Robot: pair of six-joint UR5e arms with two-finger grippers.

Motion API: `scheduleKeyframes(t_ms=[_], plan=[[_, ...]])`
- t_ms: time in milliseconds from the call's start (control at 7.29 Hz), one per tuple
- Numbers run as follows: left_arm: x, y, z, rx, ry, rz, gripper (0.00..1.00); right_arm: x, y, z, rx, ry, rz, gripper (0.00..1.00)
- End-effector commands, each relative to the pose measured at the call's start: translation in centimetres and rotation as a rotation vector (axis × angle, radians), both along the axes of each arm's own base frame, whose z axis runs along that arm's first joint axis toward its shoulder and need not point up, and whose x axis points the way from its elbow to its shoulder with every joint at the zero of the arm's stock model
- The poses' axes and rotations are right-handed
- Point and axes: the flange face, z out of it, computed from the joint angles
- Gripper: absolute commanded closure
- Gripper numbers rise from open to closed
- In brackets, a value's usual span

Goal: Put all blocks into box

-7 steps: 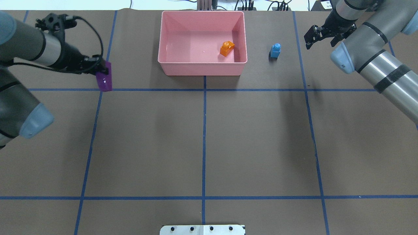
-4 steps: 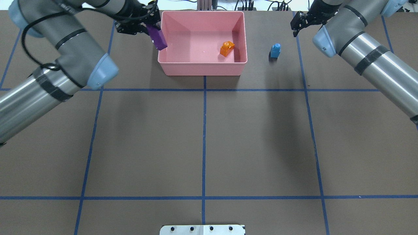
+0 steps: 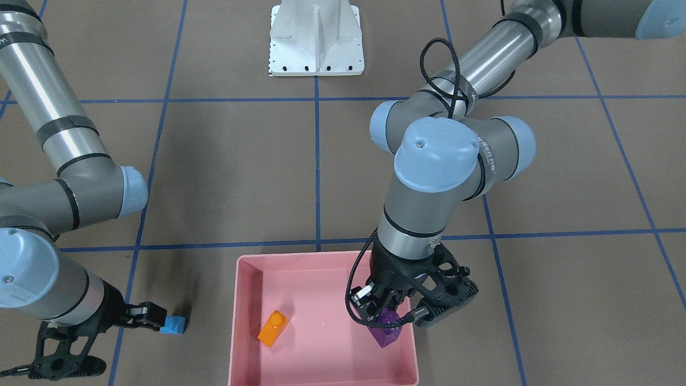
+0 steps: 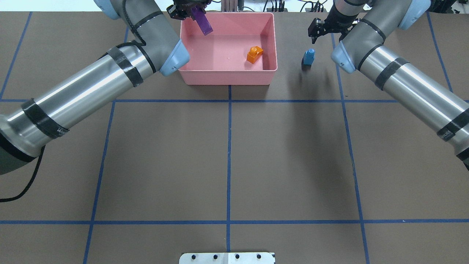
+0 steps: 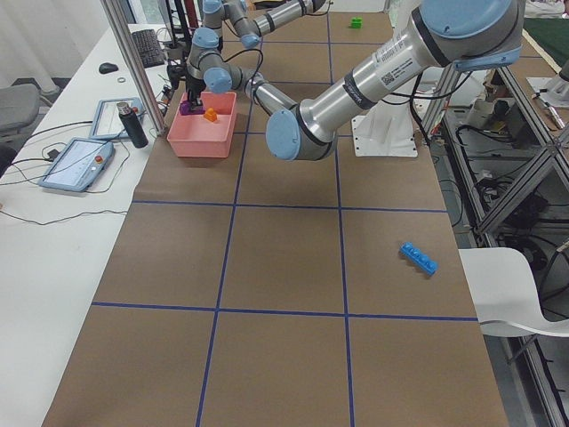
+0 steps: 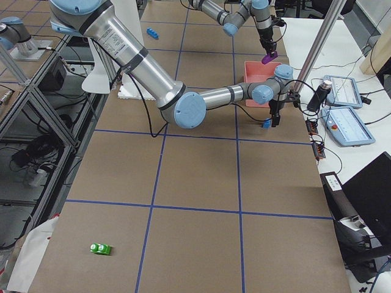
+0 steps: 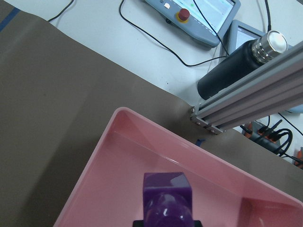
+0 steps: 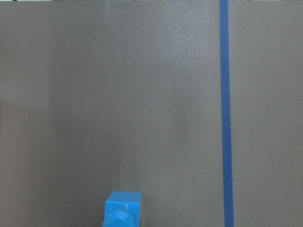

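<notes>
Your left gripper (image 3: pixel 383 317) is clenched on the purple block (image 4: pixel 203 21), which hangs long axis downward inside the rim at the far left corner of the box (image 4: pixel 227 77), well left of the orange block (image 4: pixel 254 54). Letting go there should land it inside.

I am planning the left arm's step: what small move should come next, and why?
Probably open the left gripper: it holds the purple block above the floor of the box, inside its walls, so the block should drop in.
</notes>
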Motion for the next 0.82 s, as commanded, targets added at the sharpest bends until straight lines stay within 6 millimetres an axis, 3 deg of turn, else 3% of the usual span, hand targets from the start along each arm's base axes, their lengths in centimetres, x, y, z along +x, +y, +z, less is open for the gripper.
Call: scheduleKeyframes(t_ms=[0,411,548,685], plan=[[2.8,1.6,-0.1,0.051,-0.034,0.06,0.0,-2.5,0.9,0.0,0.009,0.025,0.003,0.0],[2.7,1.9,-0.3,0.085,-0.044,0.084,0.0,-5.4,2.1,0.3,0.04,0.078,0.01,0.06],[2.7,1.9,0.0,0.082,-0.046,0.084,0.0,-5.6,2.2,0.4,0.037,0.081,0.007,0.19],[2.6,1.9,-0.1,0.083,-0.045,0.084,0.0,-6.6,2.2,0.3,0.034,0.085,-0.001,0.26]])
